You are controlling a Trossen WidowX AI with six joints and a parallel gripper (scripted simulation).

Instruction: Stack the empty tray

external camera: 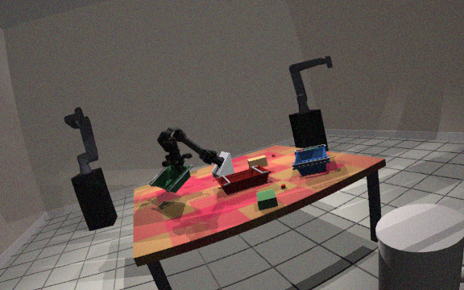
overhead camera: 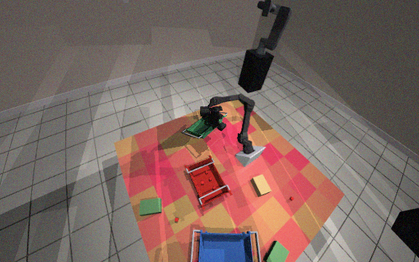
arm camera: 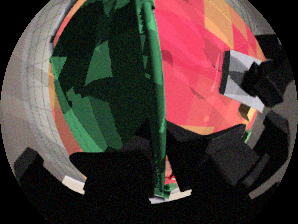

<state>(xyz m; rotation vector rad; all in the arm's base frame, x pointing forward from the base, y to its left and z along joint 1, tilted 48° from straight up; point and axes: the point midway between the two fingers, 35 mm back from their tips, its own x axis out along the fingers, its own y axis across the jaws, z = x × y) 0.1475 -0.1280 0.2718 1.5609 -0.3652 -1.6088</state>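
The red tray (overhead camera: 206, 187) (external camera: 244, 181) stands on the table with several small red blocks (overhead camera: 202, 183) inside. One wire bar (overhead camera: 200, 167) lies across its top near the far end, the other wire bar (overhead camera: 214, 193) across near the other end. My gripper (overhead camera: 214, 121) (external camera: 177, 165) (arm camera: 153, 120) is shut on a long side wall of the empty green tray (overhead camera: 198, 129) (external camera: 171, 177) (arm camera: 97, 70). That tray hangs tilted above the table, beyond one end of the red tray. The fingertips are partly hidden in the top and exterior views.
A blue tray (overhead camera: 225, 247) (external camera: 312, 163) stands past the red tray's other end. A tan block (overhead camera: 260, 185) (external camera: 257, 161) and green blocks (overhead camera: 150, 207) (overhead camera: 278, 252) lie around. Loose small red blocks (overhead camera: 176, 219) (overhead camera: 292, 198) lie either side. My arm's pale base (overhead camera: 249, 157) is beside the red tray.
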